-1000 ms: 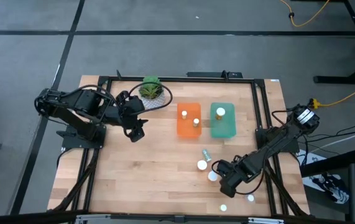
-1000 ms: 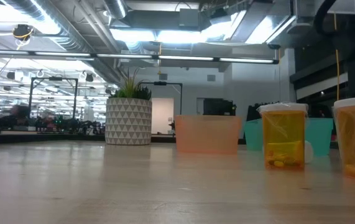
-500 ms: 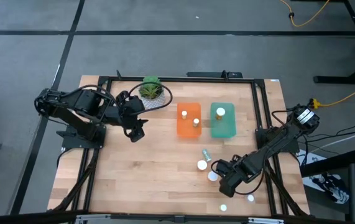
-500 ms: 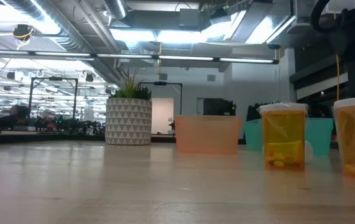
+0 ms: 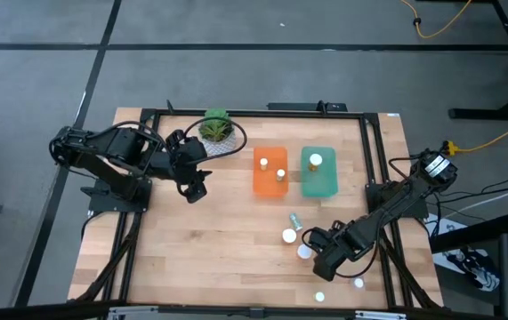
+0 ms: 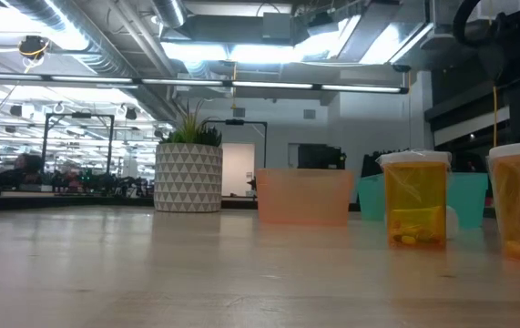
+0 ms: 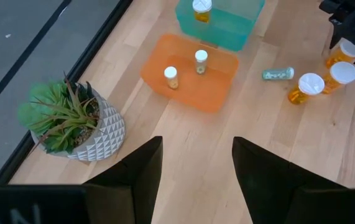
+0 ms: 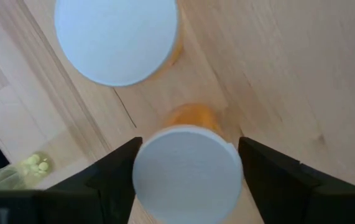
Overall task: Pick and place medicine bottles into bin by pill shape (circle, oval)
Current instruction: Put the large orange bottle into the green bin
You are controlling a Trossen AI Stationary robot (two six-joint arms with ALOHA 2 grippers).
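My right gripper (image 5: 321, 256) stands over the near right of the table, pointing down, shut on an upright medicine bottle with a white cap (image 8: 186, 175). Two more upright bottles (image 5: 289, 236) (image 5: 304, 252) stand close beside it, and one bottle (image 5: 295, 220) lies on its side. The orange bin (image 5: 270, 182) holds two bottles and the teal bin (image 5: 318, 184) holds one. My left gripper (image 7: 196, 177) hovers open and empty, high at the far left, near the plant. My right gripper has the bottle's round white cap (image 8: 147, 180) between its two fingers, one finger against each side of the cap. The fingers come from above, pointing down. The bottle is upright with its amber body (image 8: 193, 117) down on the table.
A green plant in a white patterned pot (image 5: 215, 130) stands at the far left, behind my left gripper. Two more small bottles (image 5: 319, 298) (image 5: 358, 284) stand near the table's front right edge. A black frame rail (image 5: 254, 113) borders the table. Bare wood (image 5: 209, 249) lies left of centre.
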